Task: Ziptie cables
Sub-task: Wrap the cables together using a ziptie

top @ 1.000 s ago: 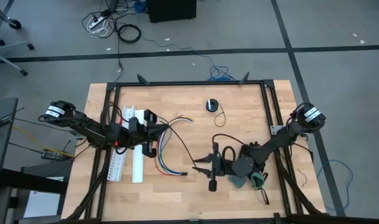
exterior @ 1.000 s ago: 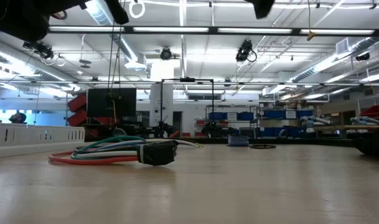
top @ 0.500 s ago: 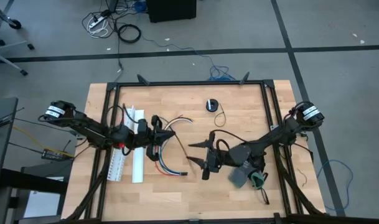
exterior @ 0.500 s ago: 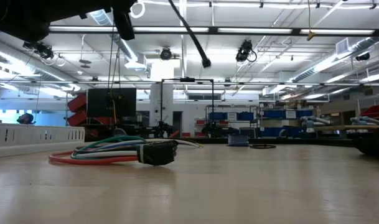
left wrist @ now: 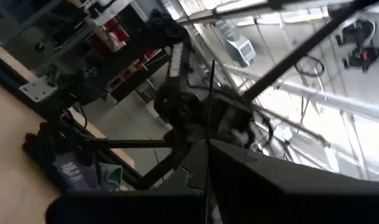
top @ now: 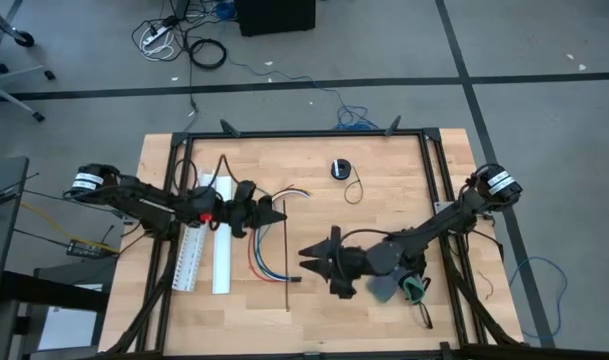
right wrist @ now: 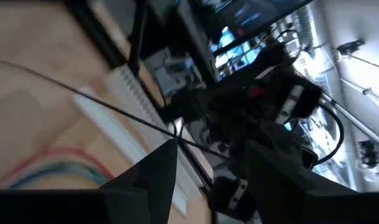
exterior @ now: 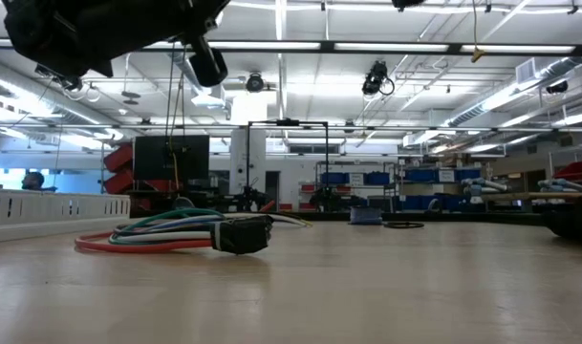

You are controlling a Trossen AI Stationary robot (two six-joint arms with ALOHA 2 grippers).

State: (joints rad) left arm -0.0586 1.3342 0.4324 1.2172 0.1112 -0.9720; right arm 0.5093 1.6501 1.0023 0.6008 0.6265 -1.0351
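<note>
The left gripper [top: 276, 214], clenched on a ziptie [top: 286, 262], apparently, hung at three o'clock of the cables [top: 266, 262]; the right gripper [top: 309, 262] gaped empty; threading came next

Industrial lab: blue storage bins [exterior: 420, 176], ceiling strip lights [exterior: 367, 46], metal racks [exterior: 289, 162].

On the table [top: 384, 160] there is one loose bundle of cables [top: 267, 258] and one white slotted channel [top: 190, 256]; the left gripper holds one black ziptie. Two robot arms reach over it. One small round black object [top: 340, 168] sits near the far edge.
</note>
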